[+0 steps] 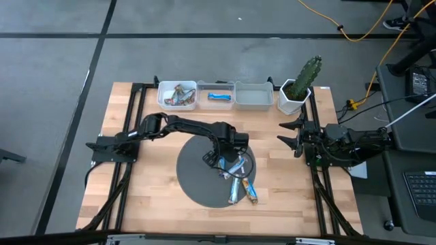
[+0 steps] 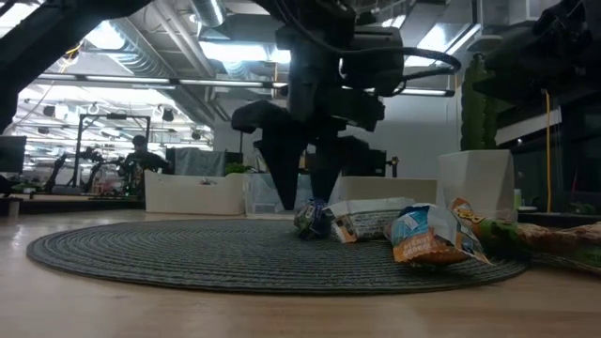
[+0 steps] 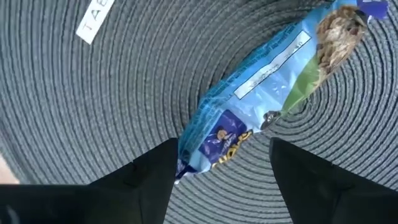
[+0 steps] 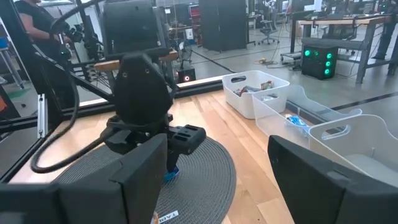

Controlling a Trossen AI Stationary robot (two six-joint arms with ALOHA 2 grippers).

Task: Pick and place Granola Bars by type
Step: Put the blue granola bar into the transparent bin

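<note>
On the round grey mat (image 1: 197,178) lie several Granola Bars. My left gripper (image 1: 221,160) points down over one of them, a blue bar (image 3: 261,93) with a green patch, lying flat on the mat. Its open fingers stand on either side of the bar's one end (image 3: 208,146), low at the mat (image 2: 306,211). Two more bars (image 1: 235,192) (image 1: 252,195) lie nearer the table's front. My right gripper (image 1: 289,136) waits open at the table's right side, holding nothing (image 4: 217,186). My left gripper comes from above, pointing down, with its fingers across the blue bar's end. One finger (image 3: 155,177) stands right at the wrapper's crimped edge (image 3: 180,167); I cannot tell whether it touches. The other finger (image 3: 305,180) is apart from the bar.
Three white bins line the far edge: the left one (image 1: 177,95) holds red-brown bars, the middle one (image 1: 218,97) a blue bar, and the right one (image 1: 254,95) shows nothing inside. A potted cactus (image 1: 300,85) stands to their right. A white label strip (image 3: 93,18) lies on the mat.
</note>
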